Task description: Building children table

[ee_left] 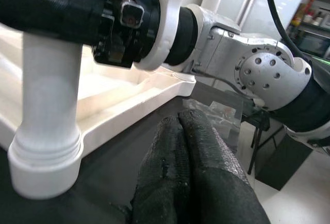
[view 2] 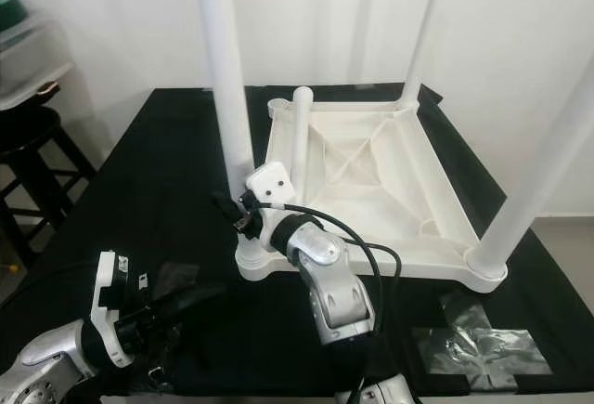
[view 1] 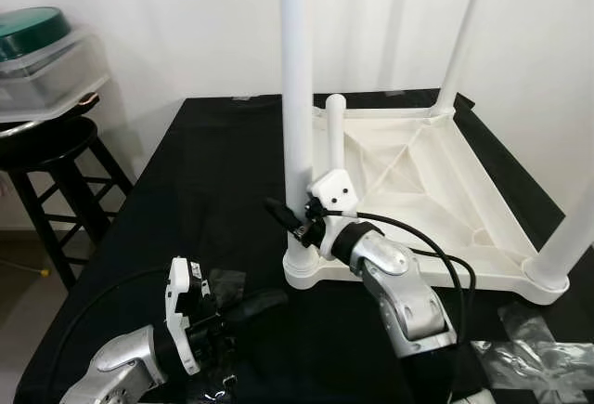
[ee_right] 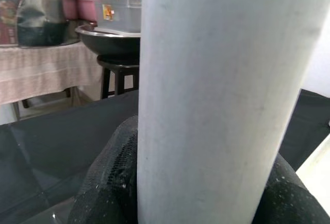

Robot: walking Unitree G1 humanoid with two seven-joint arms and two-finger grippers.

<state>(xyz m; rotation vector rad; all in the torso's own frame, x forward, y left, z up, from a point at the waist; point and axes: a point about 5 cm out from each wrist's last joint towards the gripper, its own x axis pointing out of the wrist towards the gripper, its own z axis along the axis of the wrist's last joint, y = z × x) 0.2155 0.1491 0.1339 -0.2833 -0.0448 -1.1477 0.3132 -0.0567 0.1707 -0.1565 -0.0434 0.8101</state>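
White tabletop (view 1: pixel 436 181) lies upside down on black table (view 1: pixel 204 190). Right pincer (view 1: pixel 295 211) clamps near leg (view 1: pixel 297 97) just above its corner socket. Left pincer (view 1: pixel 243 306) pressed closed, empty, nearby. Risk: sideways pull tilts leg, jams or pops it out.

A black stool (view 1: pixel 51 158) carries a green-lidded container (view 1: pixel 46 60)

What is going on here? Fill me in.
The right gripper is clamped around a white leg standing in the near corner socket of the upside-down white tabletop on the black table. Other legs already stand in other corners. The left gripper hovers shut and empty above the black table nearby.
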